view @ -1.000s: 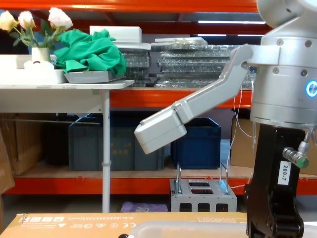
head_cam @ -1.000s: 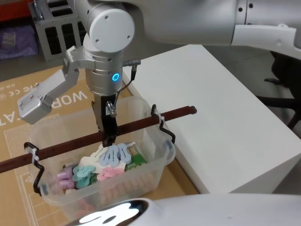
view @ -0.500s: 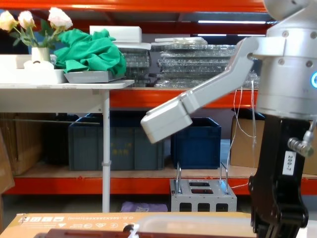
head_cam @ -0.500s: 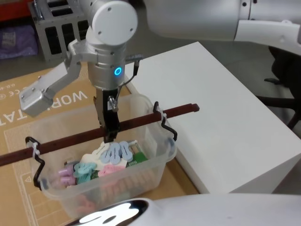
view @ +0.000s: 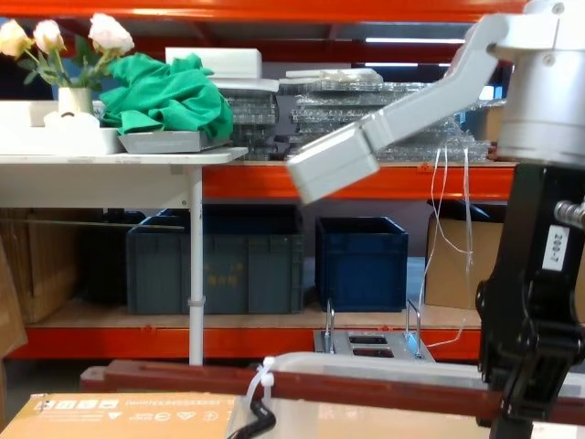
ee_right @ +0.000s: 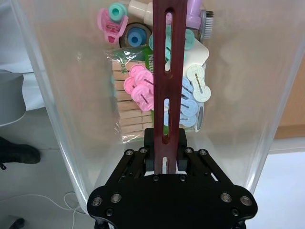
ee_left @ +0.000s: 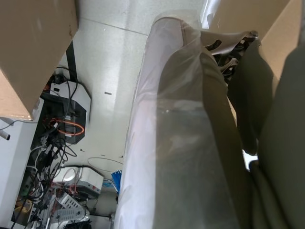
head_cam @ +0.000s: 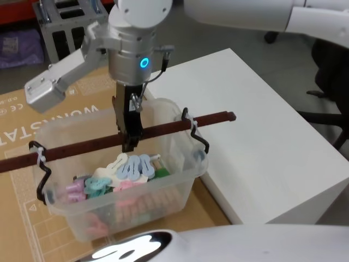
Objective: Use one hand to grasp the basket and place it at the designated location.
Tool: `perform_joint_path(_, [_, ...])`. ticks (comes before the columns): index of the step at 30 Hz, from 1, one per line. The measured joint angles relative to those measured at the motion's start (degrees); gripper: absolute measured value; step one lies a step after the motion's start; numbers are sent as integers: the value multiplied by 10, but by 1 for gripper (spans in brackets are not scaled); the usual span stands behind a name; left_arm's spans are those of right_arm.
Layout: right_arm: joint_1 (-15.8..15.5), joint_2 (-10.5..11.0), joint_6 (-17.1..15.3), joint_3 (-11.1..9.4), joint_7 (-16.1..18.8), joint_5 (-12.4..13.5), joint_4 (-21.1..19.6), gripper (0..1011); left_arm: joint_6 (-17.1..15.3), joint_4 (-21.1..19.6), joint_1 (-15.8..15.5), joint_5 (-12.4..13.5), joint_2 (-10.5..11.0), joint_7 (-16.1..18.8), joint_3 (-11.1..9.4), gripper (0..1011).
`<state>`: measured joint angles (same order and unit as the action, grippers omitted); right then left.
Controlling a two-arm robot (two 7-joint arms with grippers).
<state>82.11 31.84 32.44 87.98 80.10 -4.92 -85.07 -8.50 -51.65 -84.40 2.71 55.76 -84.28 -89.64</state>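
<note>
The basket [head_cam: 143,208] is a translucent whitish tub holding pink, teal and blue clips and wooden pegs. A dark red bar handle [head_cam: 76,148] spans it, tied to black wire hooks at both ends. My right gripper [head_cam: 130,143] reaches straight down from above and is shut on the middle of that bar. The right wrist view shows the fingers [ee_right: 151,153] clamped around the handle [ee_right: 165,71], with the basket wall [ee_right: 52,119] and its contents below. In the chest view the right gripper [view: 523,402] holds the handle [view: 302,384] above the basket rim [view: 384,368].
A flat cardboard sheet [head_cam: 27,125] lies under the basket. A white table [head_cam: 262,136] stands just right of it. A grey metal rack [head_cam: 62,24] is at the back left. Dark blue crates [view: 361,261] sit on shelving across the room.
The right gripper has risen with the handle, lifting the basket and carrying it slightly right. In the chest view the bar and rim have come up into sight.
</note>
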Motion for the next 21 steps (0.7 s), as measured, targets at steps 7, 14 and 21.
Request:
perform_joint_path(7, [9,12,-3,-10,8,11,0,238,0,0,0,0,0,0,0,0])
perform_joint_path(14, [20,25,-6,-22,18,24,5,238,0,0,0,0,0,0,0,0])
perform_joint_path(21, [31,36,-18,-35,28,35,14,237,0,0,0,0,0,0,0,0])
